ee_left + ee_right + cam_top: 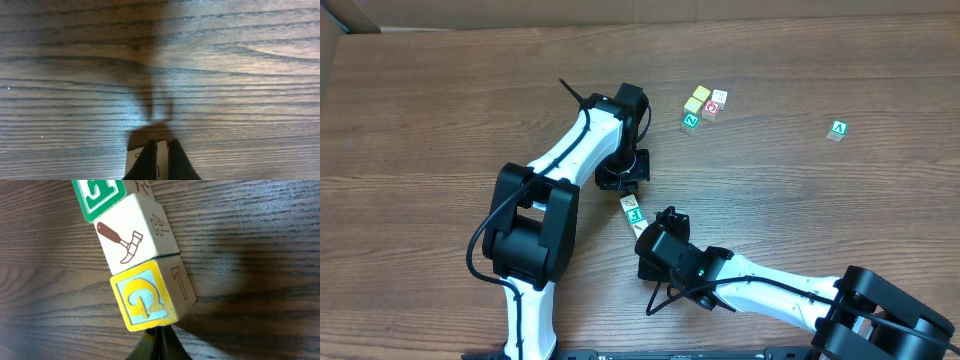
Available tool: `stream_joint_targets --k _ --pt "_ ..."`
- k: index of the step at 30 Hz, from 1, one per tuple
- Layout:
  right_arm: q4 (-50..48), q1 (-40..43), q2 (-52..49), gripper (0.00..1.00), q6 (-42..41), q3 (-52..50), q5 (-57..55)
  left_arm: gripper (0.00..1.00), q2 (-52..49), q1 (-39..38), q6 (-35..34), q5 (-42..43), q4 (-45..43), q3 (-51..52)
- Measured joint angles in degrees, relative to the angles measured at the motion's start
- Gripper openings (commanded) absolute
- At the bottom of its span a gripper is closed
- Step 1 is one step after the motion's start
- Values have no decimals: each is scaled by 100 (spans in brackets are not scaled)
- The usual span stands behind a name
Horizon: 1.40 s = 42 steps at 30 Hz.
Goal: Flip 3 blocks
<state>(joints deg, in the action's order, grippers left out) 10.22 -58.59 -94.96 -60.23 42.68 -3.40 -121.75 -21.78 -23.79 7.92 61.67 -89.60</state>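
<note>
While the four blocks (634, 213) lie in a touching row near the middle of the surface (800, 200), the right fingers (148, 350) are clenched on nothing, their tips just beside the yellow G block (145, 297) at one end. The left fingers (147, 164) are likewise clenched and empty, above a white block face (134, 159).

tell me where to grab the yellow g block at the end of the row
Take the yellow G block by its 7 face and the face opposite, coming from the row's open end, where the right tool sits shut. Those sides are free; the hammer block touches the far side, leaving no room along the row.
</note>
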Motion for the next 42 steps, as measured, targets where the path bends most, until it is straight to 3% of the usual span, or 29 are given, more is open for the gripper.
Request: stream_joint_targets --k 21,42 --pt "-28 -199 0 4 -153 -2 -2 4 -310 4 44 -24 420 -120" --pt "-291 -269 0 4 -555 -2 -184 4 -310 -90 44 0 24 -122"
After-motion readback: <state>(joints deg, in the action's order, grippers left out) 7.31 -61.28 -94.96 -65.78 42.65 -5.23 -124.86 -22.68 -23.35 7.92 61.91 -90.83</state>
